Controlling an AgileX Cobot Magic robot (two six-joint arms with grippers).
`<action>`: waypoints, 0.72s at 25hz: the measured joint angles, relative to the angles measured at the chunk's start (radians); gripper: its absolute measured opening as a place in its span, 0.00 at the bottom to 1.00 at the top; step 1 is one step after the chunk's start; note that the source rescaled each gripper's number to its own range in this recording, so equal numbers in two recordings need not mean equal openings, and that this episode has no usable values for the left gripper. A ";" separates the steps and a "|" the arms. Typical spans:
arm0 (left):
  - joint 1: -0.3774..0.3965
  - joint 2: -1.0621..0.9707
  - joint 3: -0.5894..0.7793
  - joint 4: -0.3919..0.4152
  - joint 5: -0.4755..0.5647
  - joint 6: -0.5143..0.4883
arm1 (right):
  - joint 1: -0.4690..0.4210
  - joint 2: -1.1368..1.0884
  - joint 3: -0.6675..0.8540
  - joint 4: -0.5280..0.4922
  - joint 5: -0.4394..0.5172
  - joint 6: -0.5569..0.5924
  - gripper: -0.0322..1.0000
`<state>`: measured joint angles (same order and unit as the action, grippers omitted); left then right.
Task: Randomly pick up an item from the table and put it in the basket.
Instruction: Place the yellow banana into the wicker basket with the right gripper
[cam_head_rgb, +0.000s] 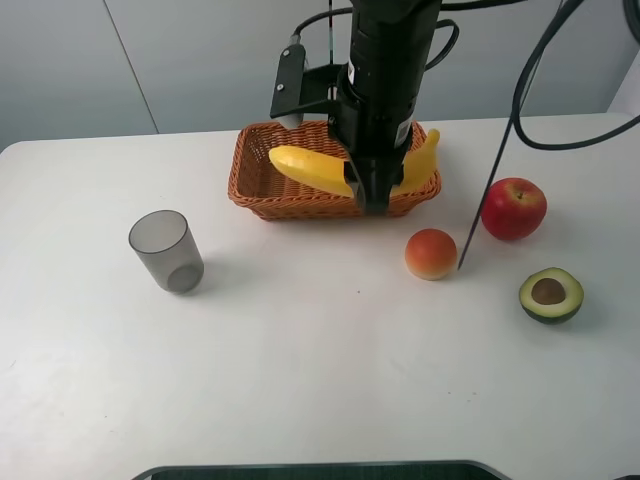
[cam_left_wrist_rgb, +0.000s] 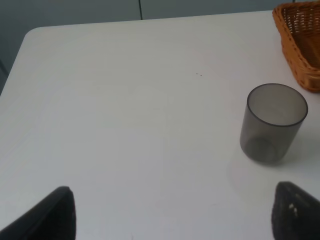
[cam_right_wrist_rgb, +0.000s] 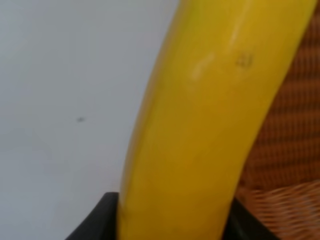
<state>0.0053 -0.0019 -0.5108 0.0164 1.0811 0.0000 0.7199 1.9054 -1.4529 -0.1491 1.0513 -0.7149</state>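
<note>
While the right gripper is clamping its dark fingers on the middle of the banana, the fruit is lying crosswise over the basket, its blunt end pointing over the left half of the wicker and its stem tip sticking up past the right rim. Whether the banana is resting on the weave or hanging just above it, the views are not showing. From the right wrist view the yellow peel is filling most of the picture, running between the two black fingers, with wicker on one side and white table on the other. The left gripper is hovering well above the table, its fingers spread wide and holding nothing, facing the grey translucent cup that is standing upright to the left of the basket. A red apple, a round orange-pink fruit and a halved avocado are sitting on the table to the right of the basket, apart from one another.
</note>
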 joint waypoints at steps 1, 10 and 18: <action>0.000 0.000 0.000 0.000 0.000 0.000 | -0.009 0.011 -0.020 -0.008 0.000 -0.032 0.04; 0.000 0.000 0.000 0.000 0.000 0.000 | -0.062 0.152 -0.153 -0.058 -0.110 -0.245 0.04; 0.000 0.000 0.000 0.000 0.000 0.000 | -0.111 0.232 -0.168 -0.055 -0.286 -0.265 0.04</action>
<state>0.0053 -0.0019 -0.5108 0.0164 1.0811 0.0000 0.6090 2.1375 -1.6205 -0.2044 0.7651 -0.9802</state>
